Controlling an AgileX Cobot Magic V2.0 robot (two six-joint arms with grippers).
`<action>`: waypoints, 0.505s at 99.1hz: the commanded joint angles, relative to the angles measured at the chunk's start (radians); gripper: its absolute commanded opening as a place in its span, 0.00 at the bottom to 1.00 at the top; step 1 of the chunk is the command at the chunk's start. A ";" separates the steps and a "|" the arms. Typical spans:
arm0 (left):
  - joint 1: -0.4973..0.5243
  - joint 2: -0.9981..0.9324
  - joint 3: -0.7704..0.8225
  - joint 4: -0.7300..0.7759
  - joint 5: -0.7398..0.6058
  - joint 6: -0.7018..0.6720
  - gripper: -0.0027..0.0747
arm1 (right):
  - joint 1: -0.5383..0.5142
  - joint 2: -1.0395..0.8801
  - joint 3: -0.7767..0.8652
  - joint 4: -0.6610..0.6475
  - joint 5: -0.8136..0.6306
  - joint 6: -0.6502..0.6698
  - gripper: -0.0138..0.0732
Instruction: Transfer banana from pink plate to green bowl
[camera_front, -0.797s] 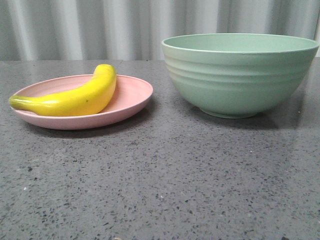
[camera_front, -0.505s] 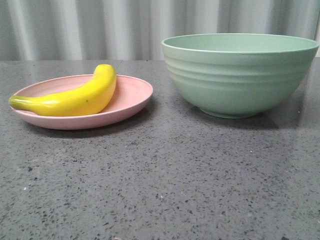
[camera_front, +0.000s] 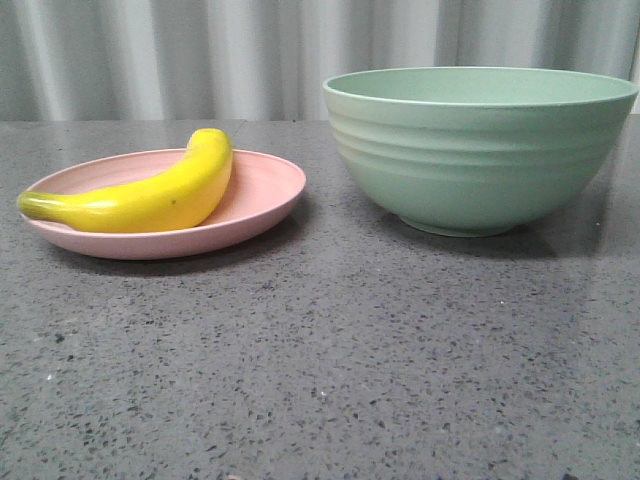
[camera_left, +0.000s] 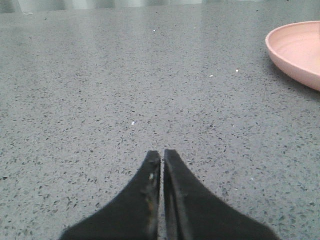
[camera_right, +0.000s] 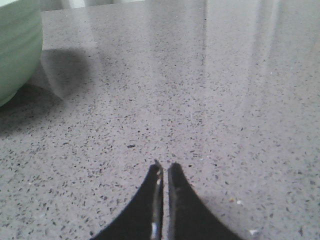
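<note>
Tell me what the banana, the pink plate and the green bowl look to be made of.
Banana: probably plastic, a fake fruit; its skin is uniformly smooth and glossy.
Pink plate: matte, faintly ringed, no glaze shine; perhaps a moulded plastic or fibre composite rather than ceramic, though the look leaves it open.
Green bowl: the same dull matte finish with moulded ridges outside; likely the same material.

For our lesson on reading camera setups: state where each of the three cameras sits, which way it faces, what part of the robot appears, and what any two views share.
Front: low, facing forward at banana on pink plate and green bowl; no robot visible.
Left wrist: looks over shut left gripper across table.
Right wrist: looks over shut right gripper.
Shared: the plate appears in front and left wrist; the bowl in front and right wrist.
</note>
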 joint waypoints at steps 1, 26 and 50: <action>0.003 -0.028 0.008 0.015 -0.073 0.000 0.01 | -0.004 -0.017 0.023 -0.021 -0.023 -0.008 0.08; 0.003 -0.028 0.008 0.013 -0.148 0.000 0.01 | -0.004 -0.017 0.023 -0.021 -0.048 -0.008 0.08; 0.003 -0.028 0.008 0.013 -0.184 0.000 0.01 | -0.004 -0.017 0.023 0.000 -0.261 -0.008 0.08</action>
